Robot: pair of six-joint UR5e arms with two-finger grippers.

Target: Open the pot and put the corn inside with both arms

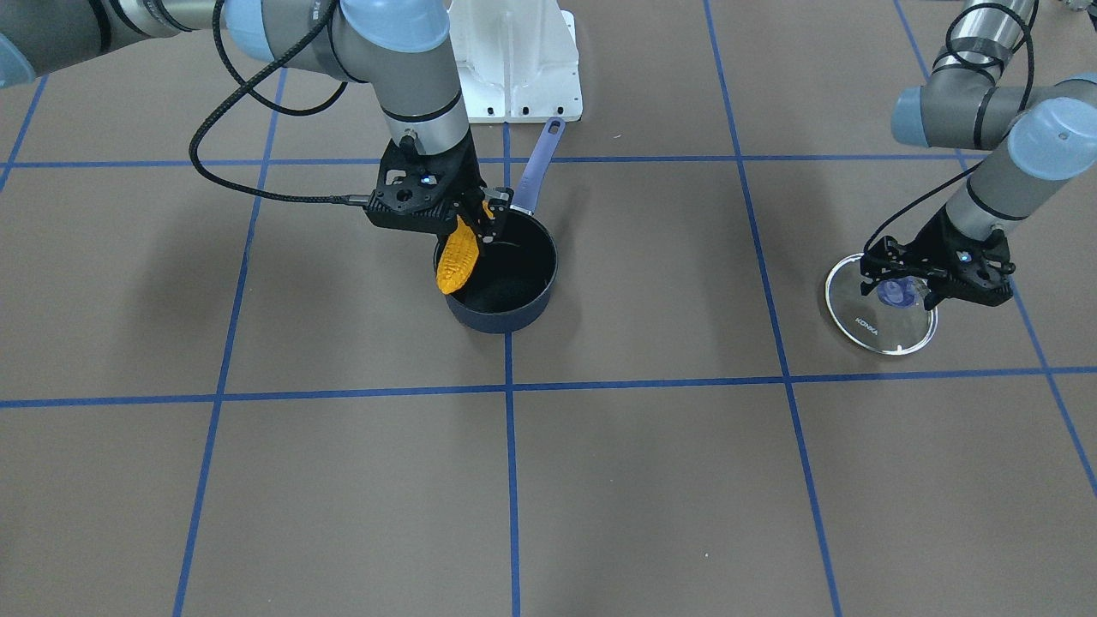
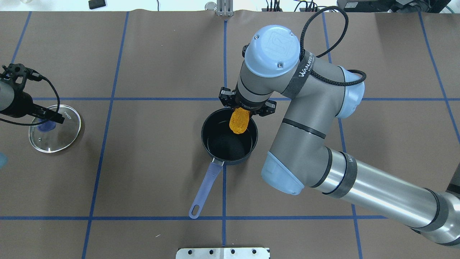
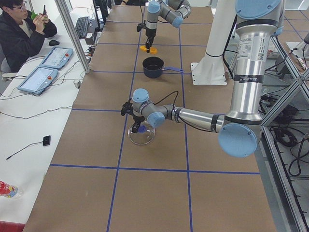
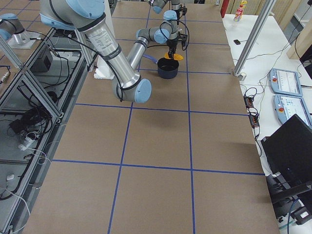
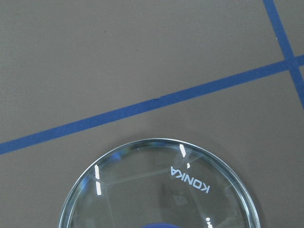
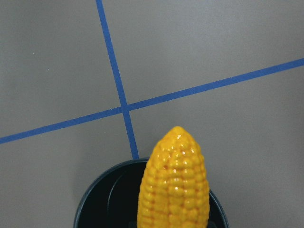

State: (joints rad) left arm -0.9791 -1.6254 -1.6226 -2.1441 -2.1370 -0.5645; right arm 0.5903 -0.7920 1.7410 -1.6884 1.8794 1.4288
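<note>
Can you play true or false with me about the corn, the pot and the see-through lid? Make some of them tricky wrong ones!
1. The black right gripper is holding the orange-yellow bumpy toy corn cob. True.
2. The round glass lid with the blue knob sits on the dark round saucepan. False: the lid lies on the table, far from the saucepan, under the left gripper.
3. The corn cob lies on the saucepan's bottom. False: it hangs in the gripper over the saucepan's rim, and the inside looks empty.
4. The saucepan's long straight handle is periwinkle blue. True.
</note>
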